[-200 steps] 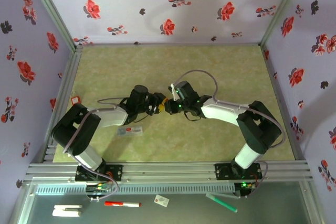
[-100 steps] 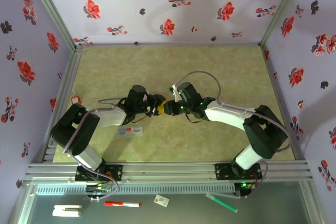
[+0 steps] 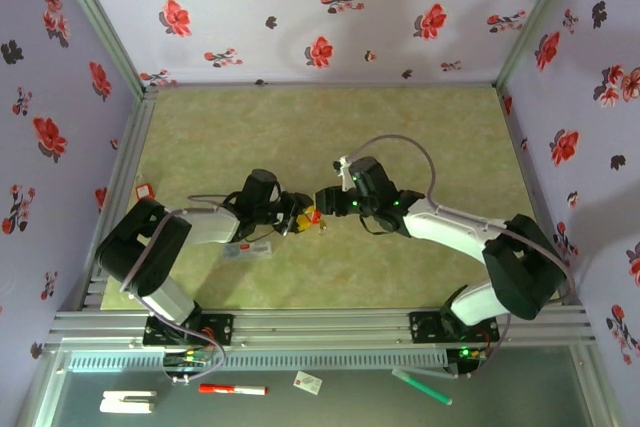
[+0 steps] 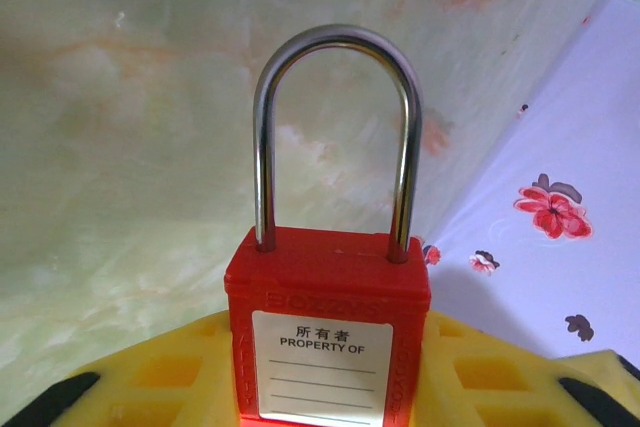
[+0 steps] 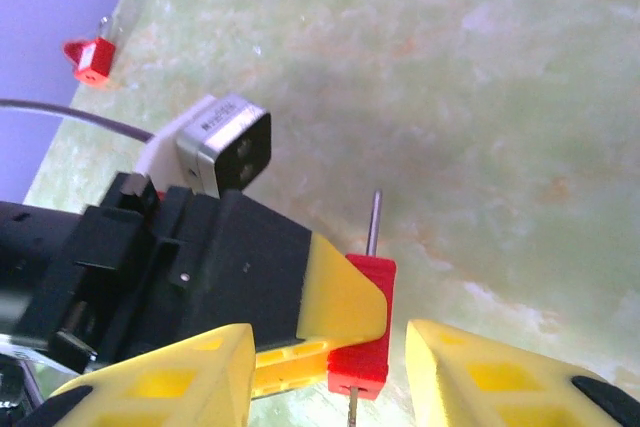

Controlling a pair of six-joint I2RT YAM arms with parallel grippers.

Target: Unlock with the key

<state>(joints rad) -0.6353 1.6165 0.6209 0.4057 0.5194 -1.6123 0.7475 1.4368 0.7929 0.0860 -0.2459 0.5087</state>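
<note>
A thin, dark key [image 5: 351,405] stuck out of the red padlock [image 5: 362,322] pinched in the left gripper [image 4: 330,372]. It lay untouched between the spread fingers of the right gripper [image 5: 330,332].

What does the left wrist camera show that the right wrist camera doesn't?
Left wrist: the white label and the full steel shackle arch. Right wrist: a second red padlock by the wall, and the right claw, open. Both: the red padlock gripped in the left claw, above the green table.
</note>
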